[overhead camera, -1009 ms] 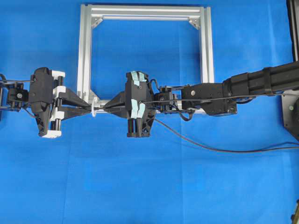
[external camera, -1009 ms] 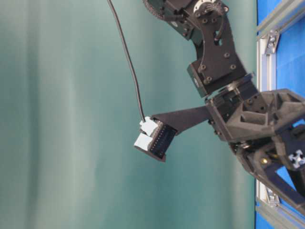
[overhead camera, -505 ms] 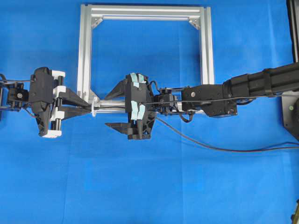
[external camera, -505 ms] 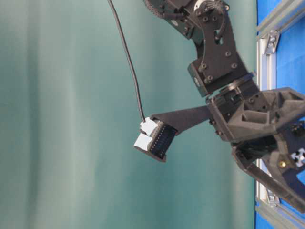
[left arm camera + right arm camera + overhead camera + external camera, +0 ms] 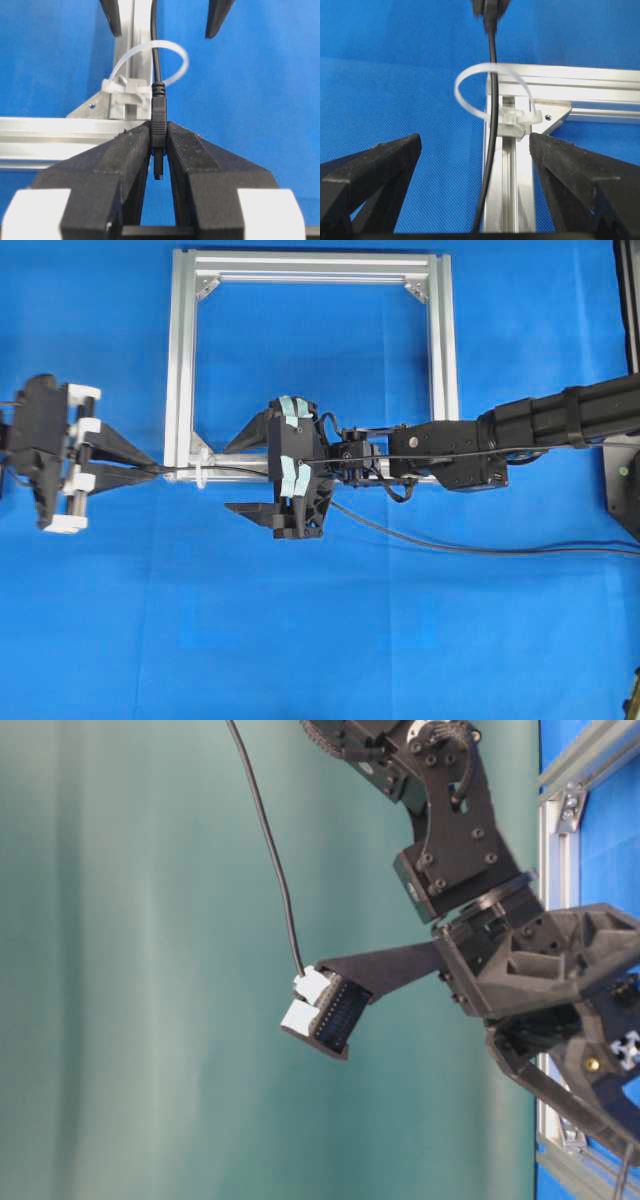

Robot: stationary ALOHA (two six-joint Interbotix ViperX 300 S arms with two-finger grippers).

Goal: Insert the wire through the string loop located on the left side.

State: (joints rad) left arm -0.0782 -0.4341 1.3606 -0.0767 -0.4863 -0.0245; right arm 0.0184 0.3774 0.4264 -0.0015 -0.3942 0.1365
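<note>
The wire (image 5: 240,471) is a thin black cable that passes through the white string loop (image 5: 203,477) at the frame's lower left corner. My left gripper (image 5: 152,470) is left of the loop, shut on the wire's plug tip (image 5: 159,125). In the left wrist view the wire (image 5: 155,50) runs away through the string loop (image 5: 182,57). My right gripper (image 5: 235,475) stands open on the other side of the loop, fingers either side of the wire without touching it. The right wrist view shows the wire (image 5: 490,125) threading the string loop (image 5: 465,97) between the wide fingers (image 5: 375,170).
The silver aluminium frame (image 5: 185,360) lies flat on the blue cloth, with the loop's mount at its corner bracket (image 5: 555,112). The wire's slack (image 5: 480,550) trails off to the right edge. A dark base (image 5: 625,480) sits at the far right.
My right gripper opened and let go of the wire. My left gripper drew back to the left with the plug tip, pulling more wire through the loop.
</note>
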